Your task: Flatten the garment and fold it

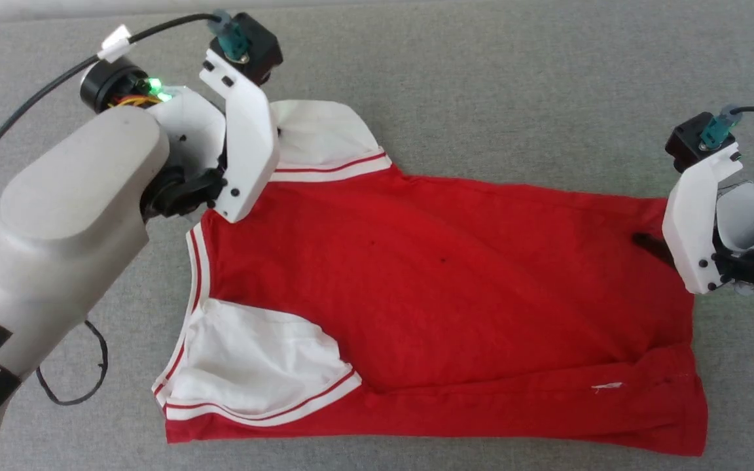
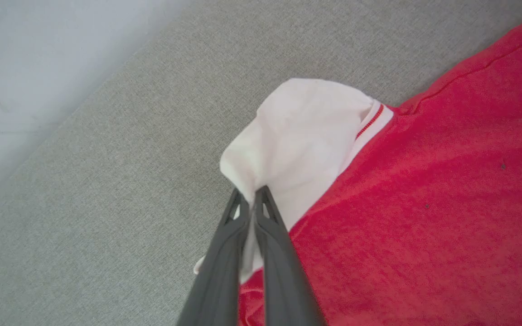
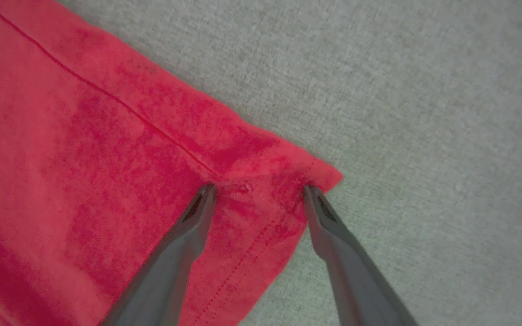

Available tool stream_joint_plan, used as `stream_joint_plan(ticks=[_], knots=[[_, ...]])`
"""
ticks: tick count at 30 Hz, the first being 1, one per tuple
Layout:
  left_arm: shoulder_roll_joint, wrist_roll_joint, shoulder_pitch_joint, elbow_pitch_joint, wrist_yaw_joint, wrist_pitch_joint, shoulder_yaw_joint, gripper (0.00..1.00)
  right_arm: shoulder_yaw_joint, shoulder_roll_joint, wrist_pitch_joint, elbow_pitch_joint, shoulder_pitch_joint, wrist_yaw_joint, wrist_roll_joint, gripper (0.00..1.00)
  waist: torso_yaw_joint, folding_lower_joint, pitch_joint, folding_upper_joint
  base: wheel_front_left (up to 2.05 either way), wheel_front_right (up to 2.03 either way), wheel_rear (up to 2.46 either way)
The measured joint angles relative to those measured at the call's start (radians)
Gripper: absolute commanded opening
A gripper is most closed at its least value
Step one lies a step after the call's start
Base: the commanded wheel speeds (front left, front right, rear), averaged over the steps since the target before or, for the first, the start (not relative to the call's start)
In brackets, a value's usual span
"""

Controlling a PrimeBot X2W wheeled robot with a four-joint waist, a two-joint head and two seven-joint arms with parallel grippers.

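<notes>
Left fingers (image 2: 222, 258) pinch garment (image 1: 442, 281) sleeve (image 2: 297, 136), plain red side up

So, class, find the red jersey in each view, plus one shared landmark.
Head view: jersey spread across the centre.
Left wrist view: right side, white sleeve pinched in the left gripper.
Right wrist view: left side, corner under the open right gripper.
Shared: grey fabric surface.

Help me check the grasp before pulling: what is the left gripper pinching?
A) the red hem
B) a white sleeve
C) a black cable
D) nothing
B: the left wrist view shows the left gripper shut on the bunched white sleeve of the garment.
</notes>
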Motion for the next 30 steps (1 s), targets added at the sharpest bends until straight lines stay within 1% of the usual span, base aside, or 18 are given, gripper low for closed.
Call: stream_joint_plan(ticks=[3,4,5,9,13,18,23,25,30], knots=[[0.001,-0.009,0.000,0.011,0.000,-0.013,-0.004,0.00,0.029,-0.009,-0.029,0.013,-0.016,0.000,0.027,1.00,0.001,0.0000,0.006,0.0000,0.00,0.00,0.00],[0.002,-0.012,0.000,0.015,0.000,-0.018,-0.005,0.00,0.041,-0.010,-0.039,0.017,-0.019,0.000,0.034,0.43,-0.001,0.0000,0.006,0.0000,0.00,0.00,0.00],[0.004,-0.014,0.000,0.019,0.000,-0.023,-0.007,0.00,0.049,-0.010,-0.056,0.022,-0.024,0.000,0.040,0.00,-0.004,0.0000,0.005,0.0000,0.00,0.00,0.00],[0.006,-0.032,0.003,0.039,0.000,-0.052,-0.008,0.00,0.074,-0.002,-0.148,0.046,-0.032,0.000,0.052,0.00,-0.013,0.0002,-0.008,0.0000,0.00,0.00,0.00],[0.016,-0.078,0.037,0.055,0.000,-0.128,0.026,0.00,0.075,0.002,-0.271,0.059,-0.030,0.000,0.066,0.00,-0.021,0.0002,-0.040,0.0000,0.00,0.00,0.00],[0.050,-0.086,0.115,0.032,0.000,-0.188,0.021,0.00,0.088,-0.021,-0.385,0.032,0.004,0.000,0.075,0.00,-0.027,0.0001,-0.097,0.0000,0.00,0.00,0.00],[0.103,-0.086,0.188,-0.057,0.003,-0.239,0.016,0.00,0.103,-0.054,-0.475,-0.003,0.073,0.000,0.080,0.00,-0.026,-0.0001,-0.162,0.0000,0.00,0.00,0.00],[0.126,-0.088,0.229,-0.111,0.014,-0.252,0.013,0.00,0.103,-0.066,-0.506,-0.022,0.108,0.000,0.083,0.00,-0.023,-0.0001,-0.189,0.0000,0.00,0.00,0.00],[0.209,-0.117,0.354,-0.247,0.077,-0.281,0.009,0.00,0.085,-0.094,-0.573,-0.077,0.211,0.000,0.084,0.00,-0.009,-0.0003,-0.249,0.0000,0.00,0.00,0.00]])
